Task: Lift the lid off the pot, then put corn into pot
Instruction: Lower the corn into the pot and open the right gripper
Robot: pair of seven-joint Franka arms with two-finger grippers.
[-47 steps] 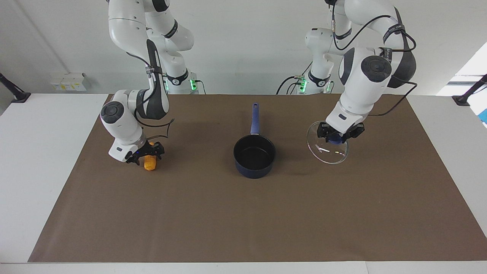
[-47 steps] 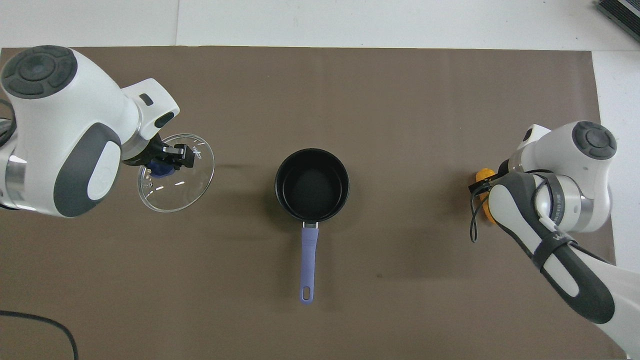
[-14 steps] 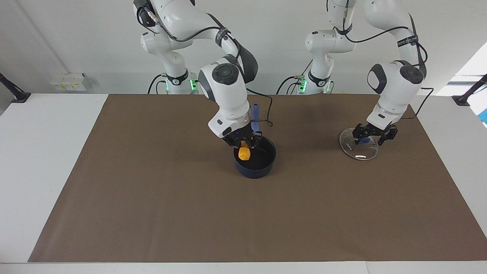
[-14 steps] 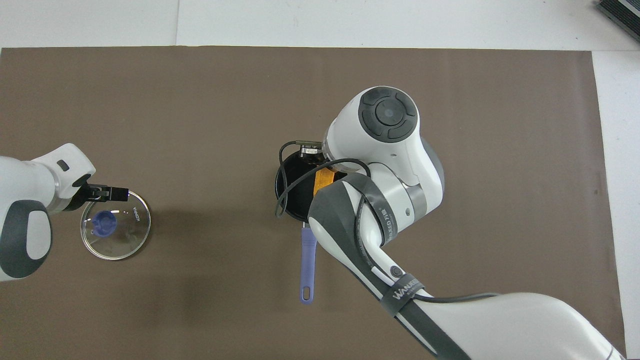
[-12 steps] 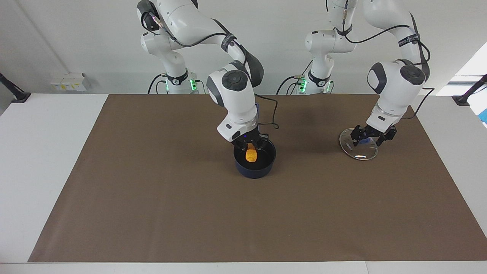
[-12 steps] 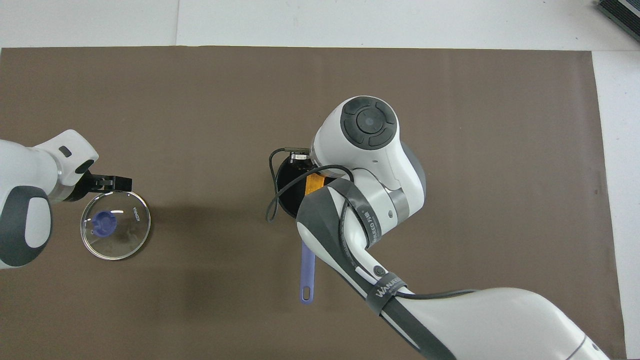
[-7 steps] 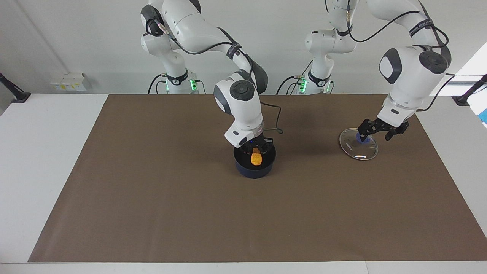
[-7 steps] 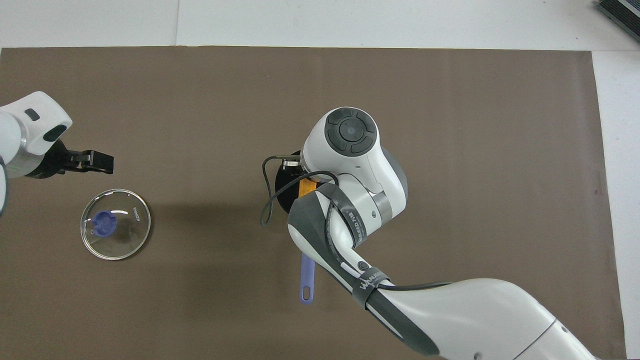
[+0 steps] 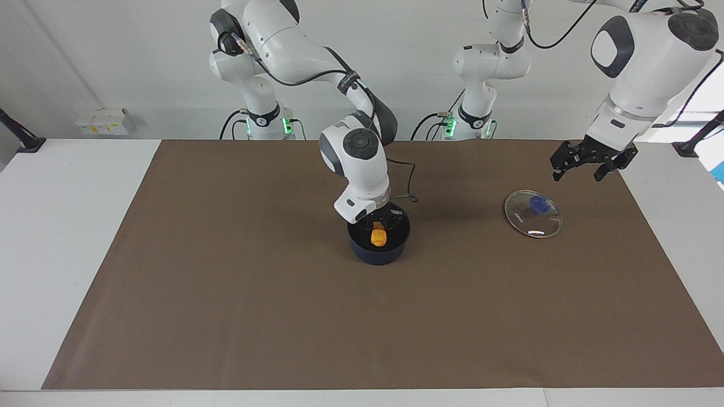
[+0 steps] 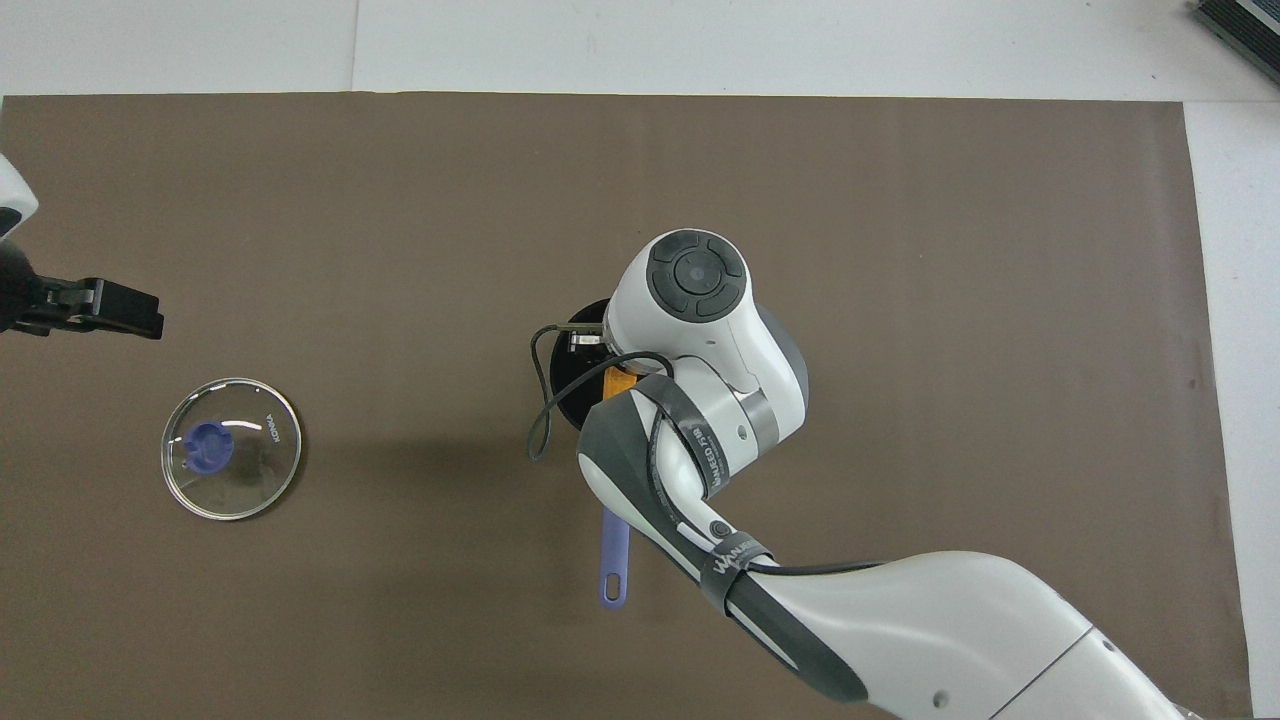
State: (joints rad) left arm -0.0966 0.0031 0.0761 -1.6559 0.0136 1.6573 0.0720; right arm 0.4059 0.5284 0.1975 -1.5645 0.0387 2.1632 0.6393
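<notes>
The dark blue pot (image 9: 376, 257) stands mid-mat, its handle (image 10: 614, 560) pointing toward the robots. My right gripper (image 9: 379, 226) reaches down inside the pot, shut on the orange corn (image 9: 378, 237), which sits low between the pot's walls. In the overhead view my right arm covers most of the pot (image 10: 572, 385), and only a sliver of corn (image 10: 620, 383) shows. The glass lid (image 9: 533, 213) with its blue knob lies flat on the mat toward the left arm's end, also seen as the lid (image 10: 231, 462). My left gripper (image 9: 576, 174) hangs open and empty, high over the mat beside the lid.
A brown mat (image 9: 254, 316) covers most of the white table (image 9: 62, 226). A black cable loop (image 10: 540, 420) hangs from my right wrist beside the pot. Small white boxes (image 9: 102, 121) sit at the wall past the right arm's end.
My left gripper has risen up and away from the lid, which stays flat on the mat. My right gripper has carried the corn across into the pot.
</notes>
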